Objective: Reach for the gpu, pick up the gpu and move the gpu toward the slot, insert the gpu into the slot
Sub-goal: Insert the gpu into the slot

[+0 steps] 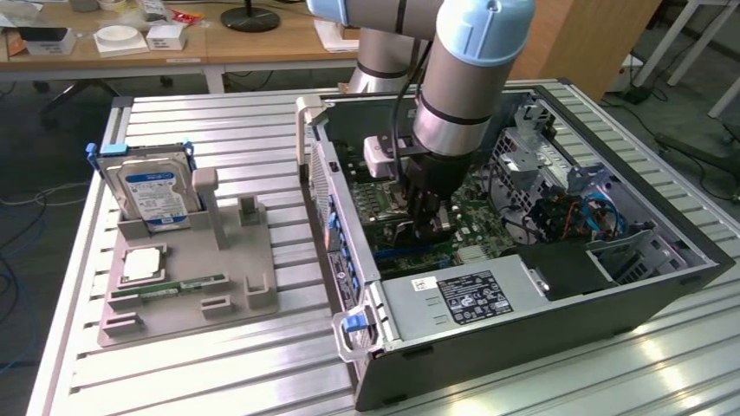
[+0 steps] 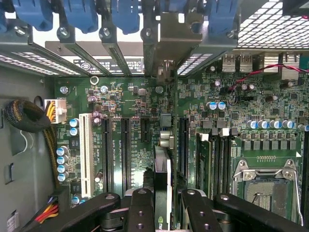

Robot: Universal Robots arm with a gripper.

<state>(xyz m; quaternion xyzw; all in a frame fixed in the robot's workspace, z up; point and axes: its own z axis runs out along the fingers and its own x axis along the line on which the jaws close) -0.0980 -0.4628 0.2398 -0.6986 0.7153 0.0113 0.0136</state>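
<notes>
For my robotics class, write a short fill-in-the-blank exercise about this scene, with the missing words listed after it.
1. The gripper is lowered inside the open computer ____.
2. Between its fingers it holds the ____, seen edge-on above the motherboard.
3. On the grey holder tray outside the case, the hard drive stands ____.
4. The hard drive's label is blue and ____.

Missing words: case; gpu; upright; white

- Thin dark circuit card with silver end bracket point(image 2: 162, 186): lower end is being cut off by the wrist view's bottom edge, between black gripper fingers point(image 2: 141, 212).
- Same card, exterior view: body is being hidden behind the black gripper point(image 1: 425, 227) at frame centre.
- White label on the grey power supply box point(image 1: 466, 297): print is reading too small to tell.
- Light-blue and silver robot arm point(image 1: 463, 69): is being cropped at the exterior view's top edge.
</notes>
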